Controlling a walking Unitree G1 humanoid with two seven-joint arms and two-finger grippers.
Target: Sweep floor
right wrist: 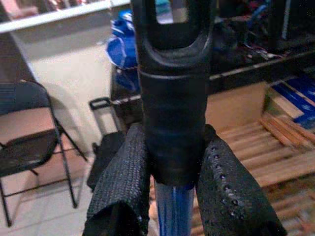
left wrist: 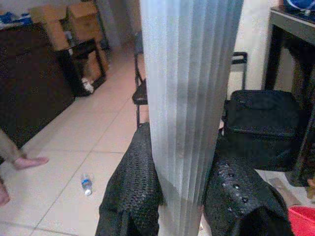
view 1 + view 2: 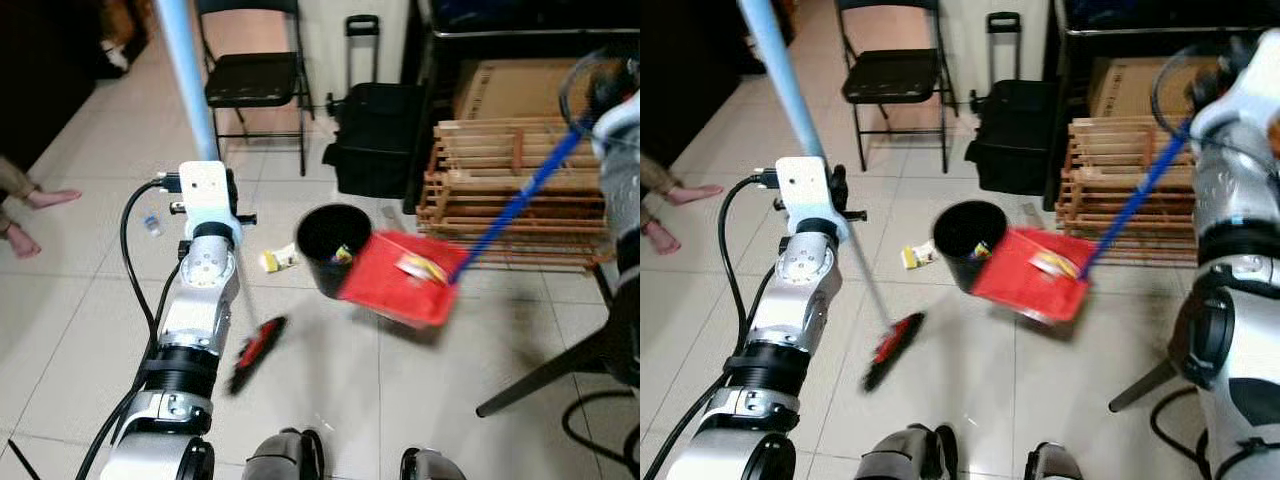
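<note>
My left gripper [image 2: 182,196] is shut on the pale blue broom handle [image 3: 190,70], which runs down past my left wrist to the red and black brush head [image 3: 258,350] on the tiles. My right gripper [image 1: 172,182] is shut on the black grip of the dustpan's blue handle [image 3: 520,200]. The red dustpan [image 3: 395,285] hangs tilted, its front edge against the rim of the black bin [image 3: 333,240]. Yellow and white litter [image 3: 425,268] lies in the pan. A scrap of litter [image 3: 280,260] lies on the floor left of the bin.
A black folding chair [image 3: 255,75] and a black trolley bag [image 3: 375,135] stand behind the bin. Wooden crates [image 3: 510,190] are at the right. A black stand leg [image 3: 550,375] crosses the floor at the right. A person's feet [image 3: 40,200] are at the left, a small bottle [image 3: 152,225] nearby.
</note>
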